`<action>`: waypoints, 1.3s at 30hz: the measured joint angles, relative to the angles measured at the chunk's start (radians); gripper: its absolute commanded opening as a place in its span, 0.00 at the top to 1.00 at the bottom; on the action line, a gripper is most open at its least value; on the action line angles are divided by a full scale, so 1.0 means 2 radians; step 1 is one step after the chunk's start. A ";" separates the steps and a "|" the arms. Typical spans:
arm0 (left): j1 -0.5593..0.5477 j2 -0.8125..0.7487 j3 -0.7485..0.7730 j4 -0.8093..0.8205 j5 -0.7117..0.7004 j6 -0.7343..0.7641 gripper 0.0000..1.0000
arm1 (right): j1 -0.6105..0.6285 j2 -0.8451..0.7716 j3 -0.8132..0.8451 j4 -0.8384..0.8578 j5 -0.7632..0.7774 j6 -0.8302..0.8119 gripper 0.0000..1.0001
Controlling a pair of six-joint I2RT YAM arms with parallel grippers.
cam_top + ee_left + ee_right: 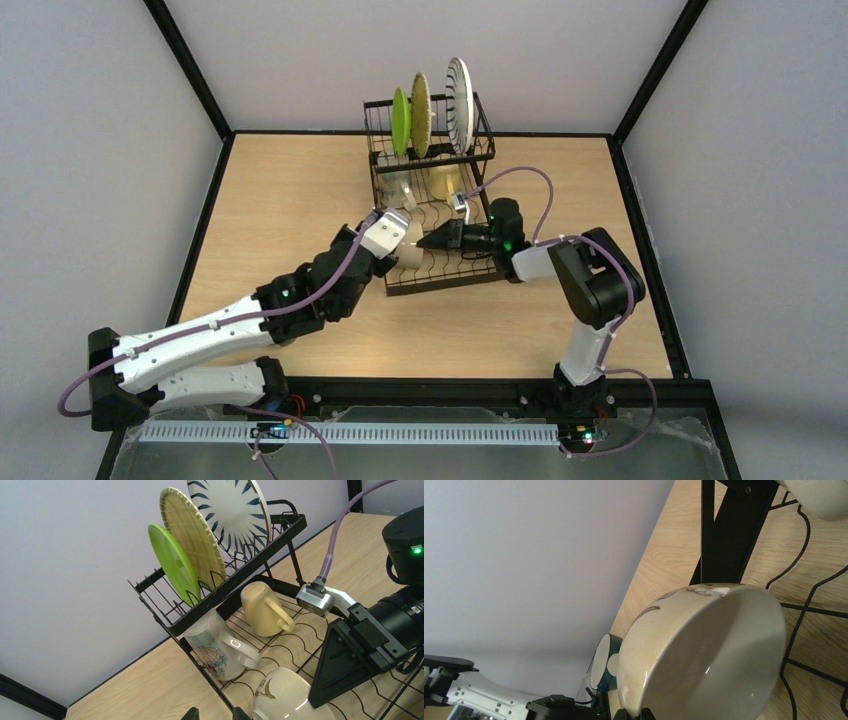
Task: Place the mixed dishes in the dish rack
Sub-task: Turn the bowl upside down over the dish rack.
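Right end effector (634,713) pinches the rim of the cream bowl (704,650); left end effector (215,714) gapes slightly, empty.

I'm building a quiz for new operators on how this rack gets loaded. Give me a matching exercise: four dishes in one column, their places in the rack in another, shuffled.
Dishes
1. green plate
2. blue-striped plate
3. pale yellow mug
4. cream bowl

Places
a. lower tray, beneath the raised tier
b. raised tier, right end of the row in the top view
c. lower tray, near end, standing on edge
d. raised tier, left end of the row in the top view

Pairs: 1-d, 2-b, 3-a, 4-c
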 measured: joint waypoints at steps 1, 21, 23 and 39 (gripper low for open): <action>0.000 0.000 0.000 -0.001 0.000 0.000 0.64 | 0.000 -0.001 -0.001 0.000 0.000 -0.001 1.00; 0.000 -0.016 -0.008 -0.023 0.000 -0.024 0.64 | -0.001 -0.049 -0.036 -0.054 0.022 -0.033 1.00; 0.000 -0.020 -0.010 -0.028 0.000 -0.028 0.64 | -0.001 -0.049 -0.040 -0.055 0.023 -0.033 1.00; 0.000 -0.022 -0.013 -0.040 0.000 -0.040 0.64 | -0.001 -0.041 -0.056 -0.128 0.049 -0.037 1.00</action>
